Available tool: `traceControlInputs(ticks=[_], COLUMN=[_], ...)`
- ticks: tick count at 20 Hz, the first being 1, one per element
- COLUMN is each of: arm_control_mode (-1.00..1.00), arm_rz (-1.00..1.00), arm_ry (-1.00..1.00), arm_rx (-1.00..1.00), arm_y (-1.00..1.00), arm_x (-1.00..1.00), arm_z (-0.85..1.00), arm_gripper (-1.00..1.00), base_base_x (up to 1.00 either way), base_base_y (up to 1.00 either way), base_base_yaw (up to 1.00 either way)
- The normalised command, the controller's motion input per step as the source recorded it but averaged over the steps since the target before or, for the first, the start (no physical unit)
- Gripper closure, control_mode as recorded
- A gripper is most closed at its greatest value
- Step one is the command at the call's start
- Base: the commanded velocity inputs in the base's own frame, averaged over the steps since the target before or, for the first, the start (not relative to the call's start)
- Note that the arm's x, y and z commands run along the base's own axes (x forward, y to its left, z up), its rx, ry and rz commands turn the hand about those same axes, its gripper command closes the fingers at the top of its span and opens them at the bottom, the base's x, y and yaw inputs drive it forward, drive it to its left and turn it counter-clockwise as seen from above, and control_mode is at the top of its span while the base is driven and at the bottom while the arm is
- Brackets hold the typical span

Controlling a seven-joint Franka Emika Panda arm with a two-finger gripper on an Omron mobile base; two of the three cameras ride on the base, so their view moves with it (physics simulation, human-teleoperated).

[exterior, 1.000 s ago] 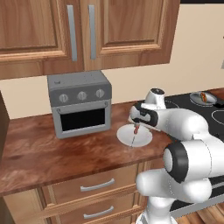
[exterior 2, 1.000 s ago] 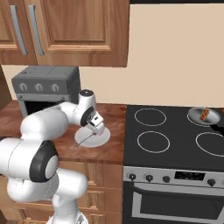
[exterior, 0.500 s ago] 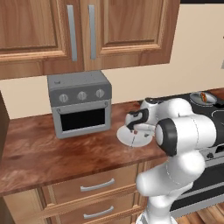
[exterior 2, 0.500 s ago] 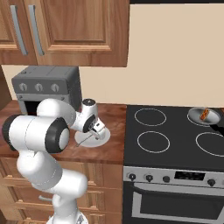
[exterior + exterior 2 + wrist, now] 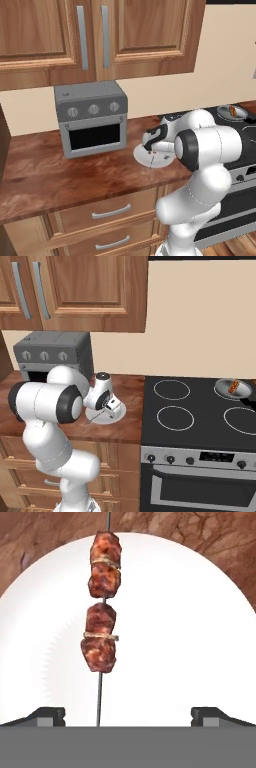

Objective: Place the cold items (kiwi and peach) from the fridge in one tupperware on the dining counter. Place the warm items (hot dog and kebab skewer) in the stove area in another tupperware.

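The skewer (image 5: pixel 101 627) lies flat on a white plate (image 5: pixel 200 637), two chunks of browned meat threaded on a thin rod that runs straight up the hand view and past the plate's far rim; lying flat, with the rod lifted a little by the meat, it leaves room, we judge, for a finger on each side. Our gripper (image 5: pixel 127 714) hangs just above the plate with its jaws wide apart and nothing between them; the bare end of the rod sits left of the midline, nearer one fingertip than the other, so we would want to centre before closing. In the left base view the plate (image 5: pixel 142 156) rests on the reddish tabletop (image 5: pixel 60 180) near its front edge, between the toaster oven (image 5: pixel 92 120) and the cooktop (image 5: pixel 200 416), and the gripper (image 5: pixel 150 145) leans down over it. The hot dog (image 5: pixel 233 387) waits in a small pan (image 5: pixel 222 390) at the back right burner, well apart from us. We see no tupperware here, so the warm items are not yet packed; we judge this to be the approach before the pick.
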Motion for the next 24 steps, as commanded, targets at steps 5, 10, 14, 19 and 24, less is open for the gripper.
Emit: traceControlInputs(ticks=[5,10,14,19,24], arm_control_mode=[-1.00,-1.00,-1.00,-1.00,-1.00], arm_rz=[0.00,0.00,0.00,0.00,0.00], arm_ry=[0.00,0.04,0.03,0.00,0.06], arm_rx=[0.00,0.00,0.00,0.00,0.00], arm_y=[0.00,0.00,0.00,0.00,-0.02], arm_x=[0.12,0.29,0.29,0.41,0.01], arm_z=[0.00,0.00,-0.04,-0.09,-0.07], arm_gripper=[-1.00,-1.00,-1.00,-1.00,-1.00], base_base_x=[0.00,0.00,0.00,0.00,0.00], base_base_y=[0.00,0.00,0.00,0.00,0.00], base_base_yaw=[0.00,0.00,0.00,0.00,0.00])
